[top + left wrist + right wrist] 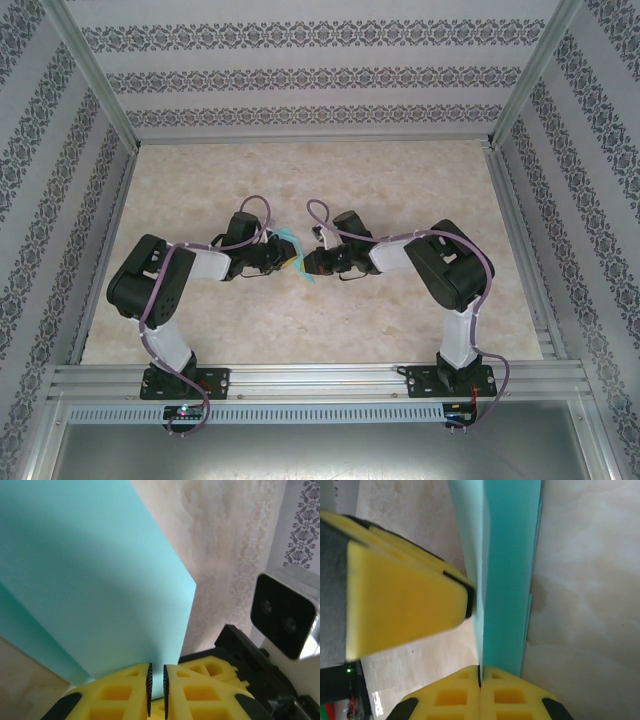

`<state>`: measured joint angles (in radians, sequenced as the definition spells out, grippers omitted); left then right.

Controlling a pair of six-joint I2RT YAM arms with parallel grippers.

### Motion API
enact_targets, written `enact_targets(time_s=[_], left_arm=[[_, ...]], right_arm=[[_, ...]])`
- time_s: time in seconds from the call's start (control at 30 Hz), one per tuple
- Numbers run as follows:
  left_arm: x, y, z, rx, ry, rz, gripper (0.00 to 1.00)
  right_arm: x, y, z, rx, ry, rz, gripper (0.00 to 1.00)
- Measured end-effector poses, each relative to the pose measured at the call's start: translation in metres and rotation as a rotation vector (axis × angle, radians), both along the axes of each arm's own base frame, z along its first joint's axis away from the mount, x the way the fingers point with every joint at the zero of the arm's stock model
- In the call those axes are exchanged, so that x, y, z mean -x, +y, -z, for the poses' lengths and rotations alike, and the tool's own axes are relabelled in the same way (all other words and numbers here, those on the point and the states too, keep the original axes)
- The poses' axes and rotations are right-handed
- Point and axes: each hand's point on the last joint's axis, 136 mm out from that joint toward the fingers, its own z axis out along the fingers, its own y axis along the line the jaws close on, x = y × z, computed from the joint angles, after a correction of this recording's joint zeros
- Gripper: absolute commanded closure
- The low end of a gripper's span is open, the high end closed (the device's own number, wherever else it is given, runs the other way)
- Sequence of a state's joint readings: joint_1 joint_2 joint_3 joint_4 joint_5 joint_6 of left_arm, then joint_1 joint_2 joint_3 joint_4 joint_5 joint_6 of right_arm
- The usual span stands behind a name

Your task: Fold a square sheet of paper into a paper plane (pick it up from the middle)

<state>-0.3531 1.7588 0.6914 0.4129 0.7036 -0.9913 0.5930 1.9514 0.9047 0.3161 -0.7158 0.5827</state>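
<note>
Left hand [281,258] and right hand [311,263] meet tip to tip above the middle of the bench [400,180], with the teal sheet of paper [292,243] raised between them. In the left wrist view the left hand [156,671] is closed to a thin slit, and the sheet of paper [100,580] runs from that slit up and away as a broad flat panel with a second layer showing along its lower left side. In the right wrist view the right hand [480,672] is pressed fully together on the lower edge of the sheet of paper [506,580], which stands edge-on in folded layers. A yellow finger [405,605] of the left hand touches its left face.
</note>
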Motion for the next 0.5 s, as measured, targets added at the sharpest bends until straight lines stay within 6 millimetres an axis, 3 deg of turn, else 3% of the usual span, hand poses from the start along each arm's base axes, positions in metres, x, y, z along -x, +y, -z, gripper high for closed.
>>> enact_targets(time_s=[0.5], left_arm=[[-0.0013,0.0008,0.0023,-0.022,-0.016,-0.003,0.84]], right_arm=[[0.0033,0.0003,0.0051,-0.023,0.071,0.002,1.0]])
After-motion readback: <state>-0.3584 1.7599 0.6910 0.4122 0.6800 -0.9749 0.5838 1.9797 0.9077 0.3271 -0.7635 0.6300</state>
